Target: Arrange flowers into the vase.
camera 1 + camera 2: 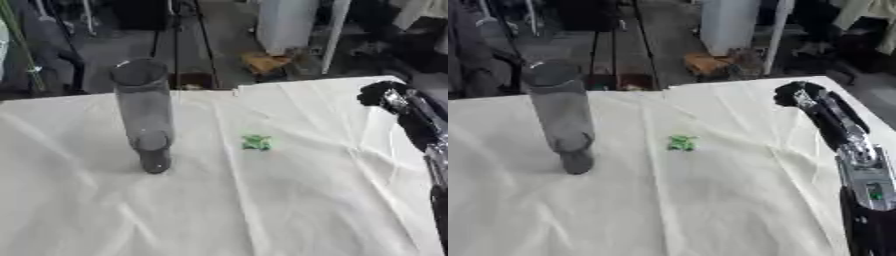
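A tall grey vase (145, 112) with a dark narrow foot stands upright on the left half of the white cloth. Its open mouth looks empty from here. A small green scrap (256, 142) lies on the cloth to the right of the vase, near the middle. My right arm reaches up along the right side, and my right hand (794, 95) hangs dark over the far right part of the table, well apart from both vase and scrap. A thin green stem (21, 45) slants at the far left edge, beyond the table. My left hand is out of sight.
The table with the white creased cloth (262, 210) ends at its far edge just behind the vase. Beyond it are a dark floor, a white upright post (285, 25), an orange-brown object (265, 62) and dark clutter.
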You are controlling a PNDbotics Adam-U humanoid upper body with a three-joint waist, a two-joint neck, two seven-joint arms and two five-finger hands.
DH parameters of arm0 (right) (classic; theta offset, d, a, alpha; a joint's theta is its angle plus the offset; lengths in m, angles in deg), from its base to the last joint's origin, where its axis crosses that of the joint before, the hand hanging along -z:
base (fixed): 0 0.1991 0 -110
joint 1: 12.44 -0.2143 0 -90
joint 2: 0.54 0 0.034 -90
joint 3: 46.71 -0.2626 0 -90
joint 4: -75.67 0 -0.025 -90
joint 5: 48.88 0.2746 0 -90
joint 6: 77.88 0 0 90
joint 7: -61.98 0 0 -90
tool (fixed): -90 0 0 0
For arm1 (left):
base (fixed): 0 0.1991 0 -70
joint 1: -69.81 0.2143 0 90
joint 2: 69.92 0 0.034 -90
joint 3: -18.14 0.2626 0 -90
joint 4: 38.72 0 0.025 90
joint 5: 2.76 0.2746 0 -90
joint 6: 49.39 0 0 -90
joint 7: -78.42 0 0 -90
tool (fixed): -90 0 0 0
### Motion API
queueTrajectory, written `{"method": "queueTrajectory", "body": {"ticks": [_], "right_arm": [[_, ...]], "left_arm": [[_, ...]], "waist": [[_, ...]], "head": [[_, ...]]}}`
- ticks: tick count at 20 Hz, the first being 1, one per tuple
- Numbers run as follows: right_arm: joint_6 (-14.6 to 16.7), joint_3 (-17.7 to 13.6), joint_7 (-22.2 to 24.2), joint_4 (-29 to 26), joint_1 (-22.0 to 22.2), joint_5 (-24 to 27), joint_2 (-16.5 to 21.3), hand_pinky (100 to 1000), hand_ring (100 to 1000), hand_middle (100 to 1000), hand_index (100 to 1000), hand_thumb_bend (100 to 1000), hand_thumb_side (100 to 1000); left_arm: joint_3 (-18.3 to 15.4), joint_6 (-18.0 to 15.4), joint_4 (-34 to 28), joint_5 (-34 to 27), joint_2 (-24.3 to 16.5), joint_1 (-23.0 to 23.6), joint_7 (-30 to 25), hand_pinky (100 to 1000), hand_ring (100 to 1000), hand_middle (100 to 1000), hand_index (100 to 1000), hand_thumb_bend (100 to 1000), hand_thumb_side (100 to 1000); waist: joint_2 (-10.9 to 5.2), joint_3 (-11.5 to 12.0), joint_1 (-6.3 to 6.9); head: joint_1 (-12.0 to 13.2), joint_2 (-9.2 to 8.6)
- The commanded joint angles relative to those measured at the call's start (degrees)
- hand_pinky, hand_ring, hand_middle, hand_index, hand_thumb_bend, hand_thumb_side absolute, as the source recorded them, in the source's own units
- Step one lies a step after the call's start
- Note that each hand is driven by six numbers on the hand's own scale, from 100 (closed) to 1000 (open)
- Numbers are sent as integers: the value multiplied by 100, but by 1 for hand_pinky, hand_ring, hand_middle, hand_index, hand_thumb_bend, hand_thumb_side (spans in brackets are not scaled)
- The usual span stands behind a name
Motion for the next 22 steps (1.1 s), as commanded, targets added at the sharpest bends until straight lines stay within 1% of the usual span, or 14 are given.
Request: {"method": "queueTrajectory", "body": {"ticks": [1, 7, 13, 17, 22], "right_arm": [[-2, -11, 10, -118, -76, -25, 69, 793, 751, 535, 714, 100, 820], [-5, -15, 9, -117, -74, -25, 72, 793, 751, 534, 714, 100, 819], [-7, -15, 15, -120, -74, -25, 70, 793, 751, 534, 714, 100, 819], [-8, -11, 21, -123, -72, -23, 61, 793, 751, 534, 714, 100, 818], [-13, -1, 44, -129, -64, -23, 53, 793, 751, 533, 714, 100, 818]], "left_arm": [[-70, -26, -212, -91, -186, -133, 82, 100, 100, 100, 100, 977, 636], [-35, 6, -285, -80, -183, -114, 91, 100, 100, 100, 100, 974, 635], [-28, -39, -249, -82, -157, -116, 137, 100, 100, 100, 100, 975, 629], [21, -239, -205, -268, -98, -136, 198, 100, 100, 100, 100, 973, 631], [233, -506, 62, -611, -6, -144, 88, 100, 100, 100, 100, 965, 645]], "waist": [[-76, -13, 6], [-71, -20, 8], [-68, -28, 10], [-70, -43, 14], [-63, -67, 31]], "head": [[12, -82], [7, -80], [0, -78], [10, -83], [17, -94]]}}
